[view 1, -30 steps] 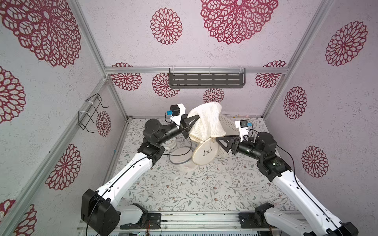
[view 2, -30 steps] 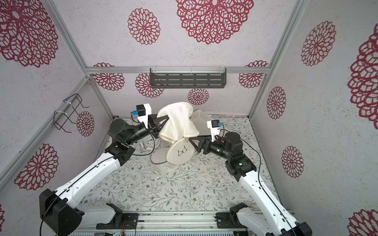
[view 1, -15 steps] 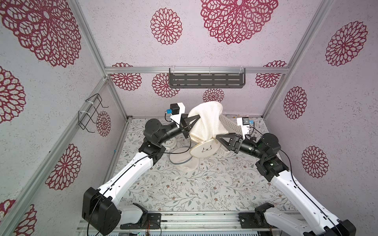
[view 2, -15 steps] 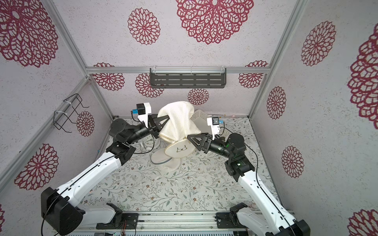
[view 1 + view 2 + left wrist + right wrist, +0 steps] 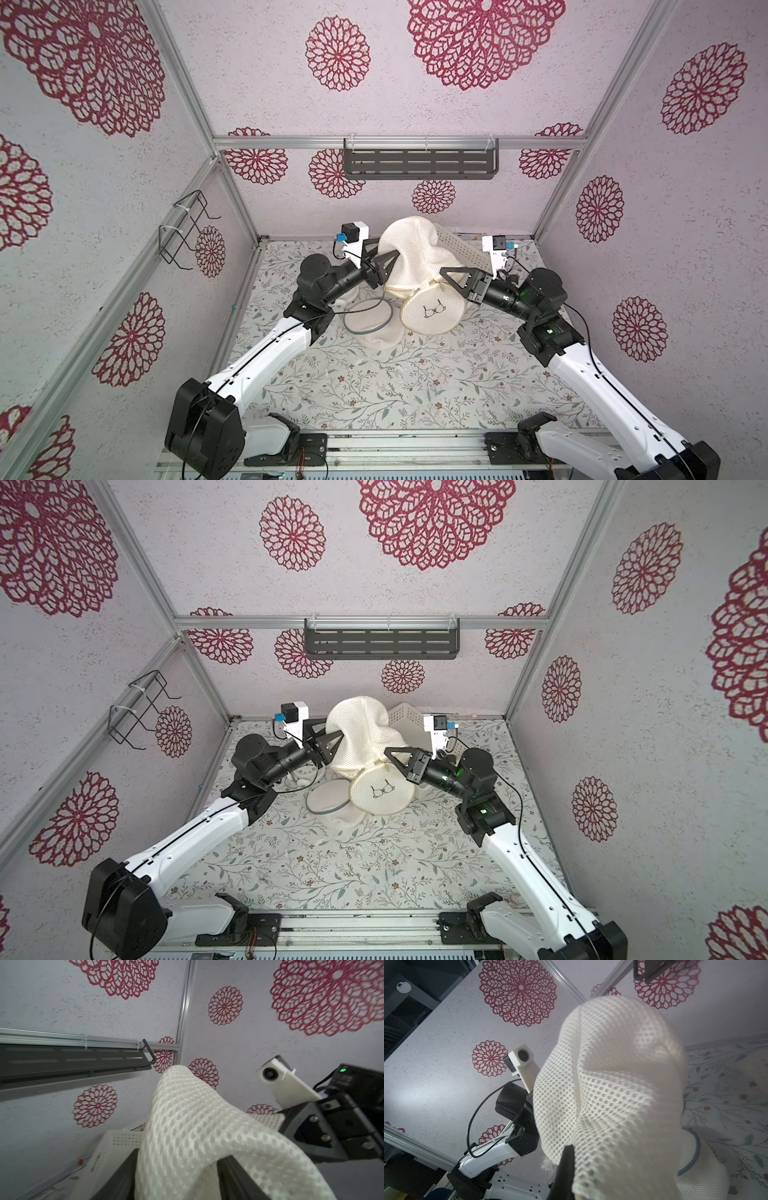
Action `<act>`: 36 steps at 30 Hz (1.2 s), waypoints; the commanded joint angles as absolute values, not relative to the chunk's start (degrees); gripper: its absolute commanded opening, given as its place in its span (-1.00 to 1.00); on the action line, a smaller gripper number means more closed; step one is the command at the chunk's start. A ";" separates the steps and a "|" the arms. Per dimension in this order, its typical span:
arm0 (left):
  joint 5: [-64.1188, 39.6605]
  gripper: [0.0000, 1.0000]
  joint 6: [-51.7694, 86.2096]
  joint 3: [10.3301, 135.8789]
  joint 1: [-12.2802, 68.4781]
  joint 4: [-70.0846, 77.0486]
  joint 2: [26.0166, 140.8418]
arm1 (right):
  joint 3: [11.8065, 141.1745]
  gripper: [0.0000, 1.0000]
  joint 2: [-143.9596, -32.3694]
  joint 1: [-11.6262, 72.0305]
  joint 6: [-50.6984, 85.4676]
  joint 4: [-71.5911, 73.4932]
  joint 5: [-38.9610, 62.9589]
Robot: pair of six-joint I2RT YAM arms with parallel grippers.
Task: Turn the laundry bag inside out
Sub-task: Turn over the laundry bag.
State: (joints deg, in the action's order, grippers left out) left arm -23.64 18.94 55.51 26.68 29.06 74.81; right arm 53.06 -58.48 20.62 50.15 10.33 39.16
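Right gripper point(image 5: 443, 271) pinching laundry bag point(image 5: 415, 245); left gripper point(image 5: 388, 248) parted

Light: bright, soft, all over | Shadows: faint grey ones on the table point(image 5: 374, 395) beside the laundry bag point(image 5: 415, 257) | Top views: sharp, walls point(image 5: 83, 270) stretch wide at the edges | Left wrist view: big wall flower point(image 5: 332, 997) smeared, bag fuzzy up close | Right wrist view: dark corner point(image 5: 402, 1001), pale glow on the walls.

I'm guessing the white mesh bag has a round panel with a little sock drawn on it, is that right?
Not a sock. The white mesh bag has a round panel with a little bra outline drawn on it; both top views show it.
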 commanded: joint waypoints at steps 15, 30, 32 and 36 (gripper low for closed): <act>-26.06 0.69 1.91 55.53 30.25 17.34 66.38 | 62.83 -1.00 -60.04 20.86 46.76 -1.69 31.26; -38.46 0.38 1.98 60.99 33.90 13.01 75.05 | 62.60 -1.00 -62.42 24.73 44.12 4.46 36.26; -39.43 0.28 2.52 60.78 33.92 13.02 75.23 | 62.66 -1.00 -62.49 24.93 44.29 5.21 36.22; -39.82 0.05 2.81 60.73 33.93 13.01 75.74 | 62.66 -1.00 -62.73 25.55 44.38 6.61 35.87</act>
State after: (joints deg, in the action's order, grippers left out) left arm -38.02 2.20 60.80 33.87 13.30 75.33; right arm 61.41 -62.65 25.02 45.63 2.04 35.53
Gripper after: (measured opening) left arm 0.534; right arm 0.053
